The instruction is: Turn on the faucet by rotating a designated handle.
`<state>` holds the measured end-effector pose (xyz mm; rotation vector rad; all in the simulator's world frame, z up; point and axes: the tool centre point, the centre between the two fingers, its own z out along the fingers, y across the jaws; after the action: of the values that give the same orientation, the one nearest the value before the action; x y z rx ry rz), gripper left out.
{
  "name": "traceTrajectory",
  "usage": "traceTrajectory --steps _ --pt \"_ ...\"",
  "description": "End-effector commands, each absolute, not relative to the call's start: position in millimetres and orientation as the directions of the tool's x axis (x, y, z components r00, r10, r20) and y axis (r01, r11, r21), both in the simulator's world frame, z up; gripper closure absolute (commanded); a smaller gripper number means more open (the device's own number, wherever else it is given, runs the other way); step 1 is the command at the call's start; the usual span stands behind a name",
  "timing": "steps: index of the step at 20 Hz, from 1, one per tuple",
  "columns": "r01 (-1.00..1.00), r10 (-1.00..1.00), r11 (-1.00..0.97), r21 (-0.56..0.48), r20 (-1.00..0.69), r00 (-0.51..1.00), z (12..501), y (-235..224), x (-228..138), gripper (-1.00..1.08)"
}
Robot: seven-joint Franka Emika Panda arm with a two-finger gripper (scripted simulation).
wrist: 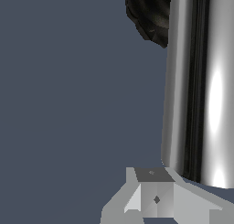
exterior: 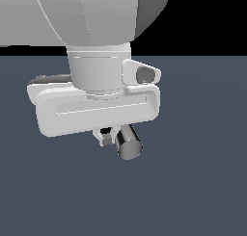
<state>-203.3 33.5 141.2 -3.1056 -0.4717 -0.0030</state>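
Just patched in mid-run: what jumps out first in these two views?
In the exterior view, the white robot arm and its gripper fill the upper half, low over the chrome handle. In the wrist view, the handle looms shiny beside two closed grey fingertips, with the black ribbed base behind.

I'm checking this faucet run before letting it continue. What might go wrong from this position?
1. Both fingers show, closed together, beside the handle, near its flat end; a push there may slide off the shiny chrome.
2. The gripper body hides most of the faucet in the exterior view, so contact is hard to confirm.
3. The black base sits close; the hand might bump it while sweeping.
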Motion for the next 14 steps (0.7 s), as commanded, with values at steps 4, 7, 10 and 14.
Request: traceTrajectory --steps 4,7,10,14 --pt "0.315 0.315 -0.949 0.000 0.001 0.949 121 36 -199 1.08" --pt "0.321 0.321 -0.947 0.000 0.001 0.947 114 37 -198 1.08" --pt "0.325 0.325 -0.946 0.000 0.000 0.946 110 37 -197 1.08" --pt "0.326 0.326 -0.945 0.000 0.000 0.945 109 37 -196 1.08"
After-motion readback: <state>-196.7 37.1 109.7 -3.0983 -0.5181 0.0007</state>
